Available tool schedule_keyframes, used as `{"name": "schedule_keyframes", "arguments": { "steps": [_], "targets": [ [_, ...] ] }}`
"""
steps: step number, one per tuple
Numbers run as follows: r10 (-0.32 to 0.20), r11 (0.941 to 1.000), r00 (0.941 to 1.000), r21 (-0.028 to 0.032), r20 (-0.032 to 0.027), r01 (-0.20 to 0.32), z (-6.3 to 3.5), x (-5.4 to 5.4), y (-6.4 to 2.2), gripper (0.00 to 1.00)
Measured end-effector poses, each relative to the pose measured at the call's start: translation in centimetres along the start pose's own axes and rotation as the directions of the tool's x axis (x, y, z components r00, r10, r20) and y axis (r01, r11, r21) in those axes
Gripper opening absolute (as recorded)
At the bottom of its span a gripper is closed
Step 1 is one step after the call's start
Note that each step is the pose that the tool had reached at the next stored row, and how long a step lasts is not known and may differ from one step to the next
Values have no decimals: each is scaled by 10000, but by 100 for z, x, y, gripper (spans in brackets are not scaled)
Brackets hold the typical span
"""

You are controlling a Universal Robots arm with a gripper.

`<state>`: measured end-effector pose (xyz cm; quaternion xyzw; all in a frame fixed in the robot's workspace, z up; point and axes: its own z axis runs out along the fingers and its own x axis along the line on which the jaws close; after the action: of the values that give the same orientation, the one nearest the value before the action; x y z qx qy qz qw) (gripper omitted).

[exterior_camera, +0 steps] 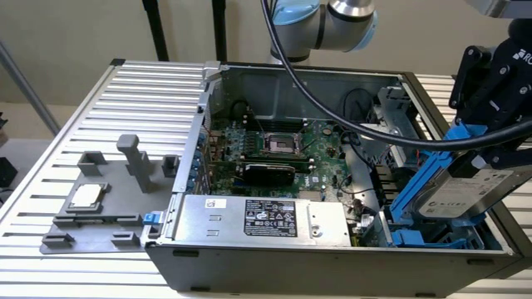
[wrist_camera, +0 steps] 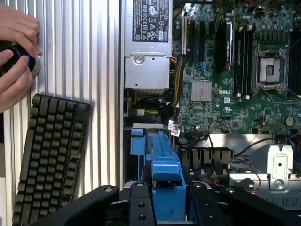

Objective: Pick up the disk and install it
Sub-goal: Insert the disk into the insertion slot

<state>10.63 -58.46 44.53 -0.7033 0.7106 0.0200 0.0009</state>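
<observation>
Blue-railed, the disk (exterior_camera: pixel 465 190) is clamped in our gripper (exterior_camera: pixel 486 154), tilted above the cage (exterior_camera: pixel 415 238); we judge pickup done, seating not yet.

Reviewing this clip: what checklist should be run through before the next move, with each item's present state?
1. Grasp secure: the end effector clamps the disk. Ok.
2. Disk seated in the blue drive cage: not ok. It hangs tilted above the cage.
3. Cage interior free of obstructions: cannot tell.
4. A person's hands outside the computer case: ok. They are on the table beside the keyboard.
</observation>
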Motion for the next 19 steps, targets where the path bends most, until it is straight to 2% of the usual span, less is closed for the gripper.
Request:
{"name": "schedule_keyframes", "arguments": {
  "steps": [19],
  "targets": [
    [2, 10000, 10000, -7, -19, -2, 100, -7, 9, 33]
  ]
}}
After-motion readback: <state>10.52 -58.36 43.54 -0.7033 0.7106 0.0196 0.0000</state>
